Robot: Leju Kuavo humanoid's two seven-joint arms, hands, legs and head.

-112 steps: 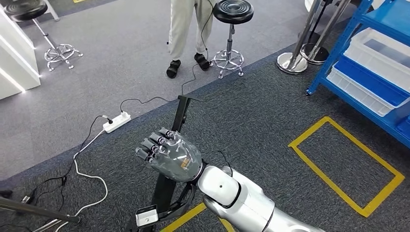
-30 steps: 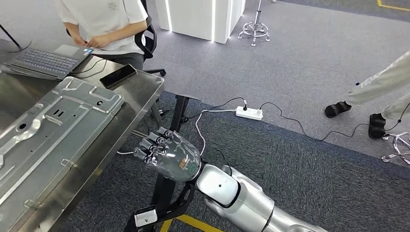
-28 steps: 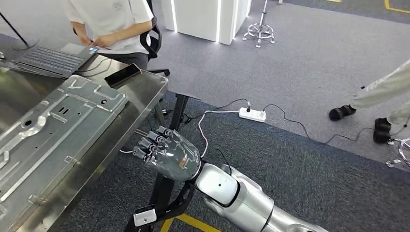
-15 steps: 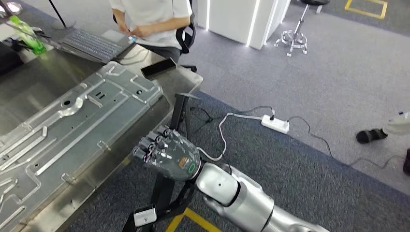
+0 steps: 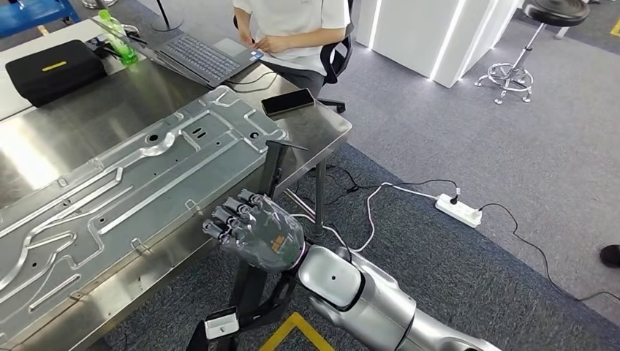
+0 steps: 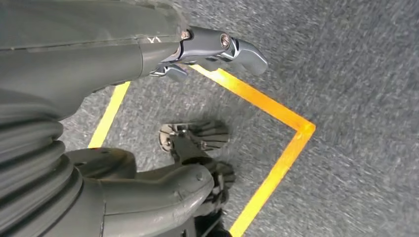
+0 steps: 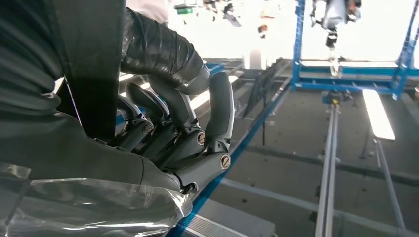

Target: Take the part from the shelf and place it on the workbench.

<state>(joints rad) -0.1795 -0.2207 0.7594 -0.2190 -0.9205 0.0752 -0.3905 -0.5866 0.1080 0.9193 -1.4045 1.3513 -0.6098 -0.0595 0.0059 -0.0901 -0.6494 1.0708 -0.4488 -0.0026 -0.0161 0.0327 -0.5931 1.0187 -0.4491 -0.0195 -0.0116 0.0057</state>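
Note:
My right hand (image 5: 256, 234) is raised in front of me and grips a long black bar-shaped part (image 5: 272, 174) near its middle. The part stands nearly upright, its top end by the workbench's near corner, and a silvery metal plate is fixed at its lower end. In the right wrist view the fingers (image 7: 184, 129) wrap around the flat black part (image 7: 89, 64). The steel workbench (image 5: 320, 131) lies to the left of that hand. My left hand (image 6: 113, 59) hangs over grey carpet, fingers and thumb apart, holding nothing.
A large stamped metal panel (image 5: 131, 183) covers much of the bench. A phone (image 5: 288, 102), laptop (image 5: 201, 55), black case (image 5: 51, 69) and green bottle (image 5: 117, 31) lie farther back, where a person (image 5: 292, 22) sits. A power strip (image 5: 459, 210) and cables lie on the floor.
The whole view has swung round: the workbench now fills the left side and reaches up to my right hand. The hand keeps its grip on the black part.

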